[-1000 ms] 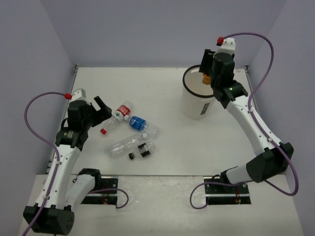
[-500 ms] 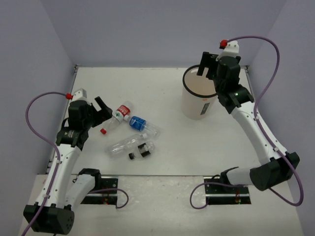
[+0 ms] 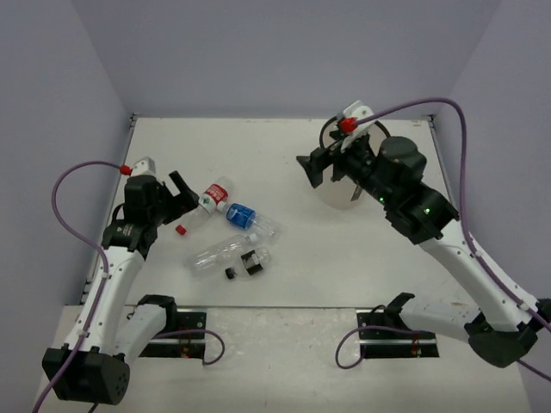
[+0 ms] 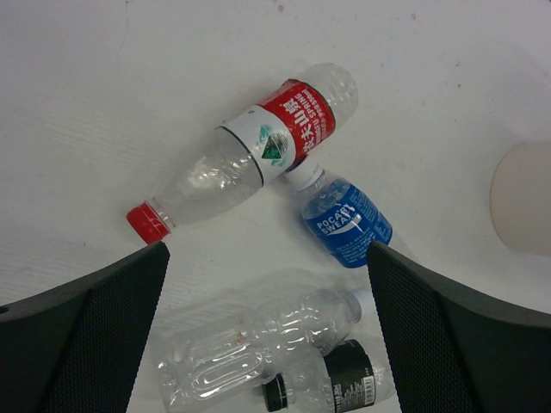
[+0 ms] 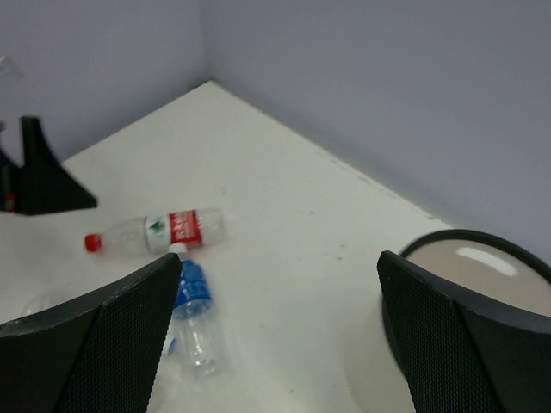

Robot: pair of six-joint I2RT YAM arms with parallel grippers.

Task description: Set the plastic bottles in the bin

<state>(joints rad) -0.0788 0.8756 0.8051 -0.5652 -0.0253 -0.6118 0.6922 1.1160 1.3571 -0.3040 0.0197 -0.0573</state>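
Four bottles lie left of the table's middle: a red-capped, red-labelled one (image 3: 211, 196) (image 4: 258, 146), a blue-labelled one (image 3: 245, 217) (image 4: 344, 224), a plain clear one (image 3: 215, 255) (image 4: 258, 344) and a black-labelled one (image 3: 250, 263) (image 4: 336, 387). My left gripper (image 3: 176, 194) (image 4: 267, 258) is open and empty, just left of and above them. The white bin (image 3: 336, 196) (image 5: 482, 258) stands at the back right, mostly hidden by my right arm. My right gripper (image 3: 323, 168) (image 5: 280, 267) is open and empty at the bin's left side. The orange bottle is out of view.
Grey walls close the table at the back and both sides. The right wrist view shows the red-labelled bottle (image 5: 164, 231), the blue-labelled bottle (image 5: 191, 318) and the left gripper's dark finger (image 5: 39, 172) far left. The bin's edge (image 4: 525, 206) shows in the left wrist view.
My right gripper held the orange bottle over the bin, opened, and has swung left and up off the bin. The orange bottle no longer shows. The left arm has barely moved.
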